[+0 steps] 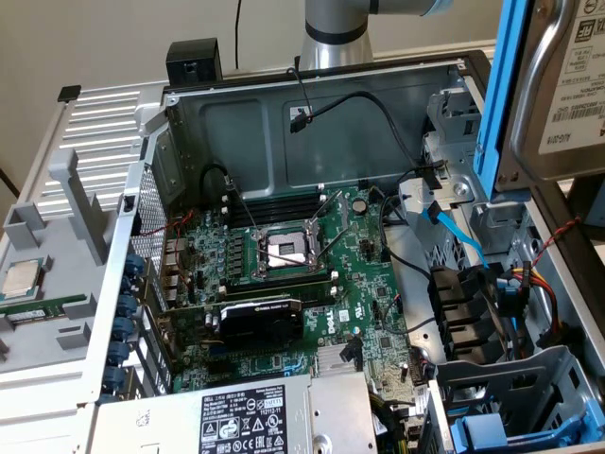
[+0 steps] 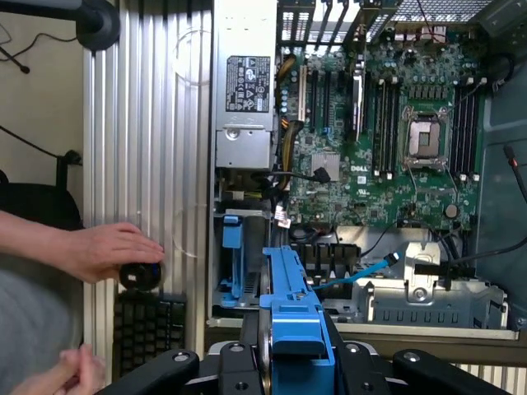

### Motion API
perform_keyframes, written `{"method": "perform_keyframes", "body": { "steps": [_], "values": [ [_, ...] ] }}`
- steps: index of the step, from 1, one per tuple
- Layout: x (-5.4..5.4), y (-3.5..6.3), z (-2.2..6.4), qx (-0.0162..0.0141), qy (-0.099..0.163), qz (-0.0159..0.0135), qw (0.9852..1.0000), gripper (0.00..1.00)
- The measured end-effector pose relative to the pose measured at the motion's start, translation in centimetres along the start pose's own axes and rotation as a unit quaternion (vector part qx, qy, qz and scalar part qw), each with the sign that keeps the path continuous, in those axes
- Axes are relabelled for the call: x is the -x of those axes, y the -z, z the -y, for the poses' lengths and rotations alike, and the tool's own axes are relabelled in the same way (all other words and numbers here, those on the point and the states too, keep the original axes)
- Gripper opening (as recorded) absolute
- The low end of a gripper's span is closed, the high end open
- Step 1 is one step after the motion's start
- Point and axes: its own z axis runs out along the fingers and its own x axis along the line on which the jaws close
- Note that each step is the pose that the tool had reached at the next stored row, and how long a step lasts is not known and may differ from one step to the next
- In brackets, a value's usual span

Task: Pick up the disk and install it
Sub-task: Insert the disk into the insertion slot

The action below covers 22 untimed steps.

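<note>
The disk, a silver drive with a white label in a blue carrier frame, hangs high at the exterior view's right, above the open computer case. In the wrist view its blue carrier runs edge-on between my black fingers. My gripper is shut on the disk, over the case's drive-bay end. A metal drive cage and a blue carrier sitting in a bay lie below it.
The open case holds the motherboard with an empty CPU socket, a graphics card, the power supply and loose cables. A person's hand rests beside the case near a keyboard. A CPU chip lies in the grey parts holder beside the case.
</note>
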Motion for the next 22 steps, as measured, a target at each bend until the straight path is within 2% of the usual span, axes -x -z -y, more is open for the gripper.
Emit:
{"method": "perform_keyframes", "body": {
  "steps": [6,8,14,17,19,22],
  "values": [
    [0.0,0.0,0.0,0.0,0.0,-0.0001,1.0,0.37],
    [0.0,-0.13,-0.07,-0.0011,0.0,-0.0001,1.0,0.37],
    [-0.7,-0.59,-0.37,-0.0016,0.0,-0.0001,1.0,0.37],
    [-1.5,-0.92,-0.52,-0.0017,0.0,0.0001,1.0,0.37],
    [-2.4,-1.18,-0.56,-0.0018,0.0,0.0027,1.0,0.37],
    [-3.2,-1.66,-0.61,-0.0018,0.0,0.0038,1.0,0.37]
  ]
}}
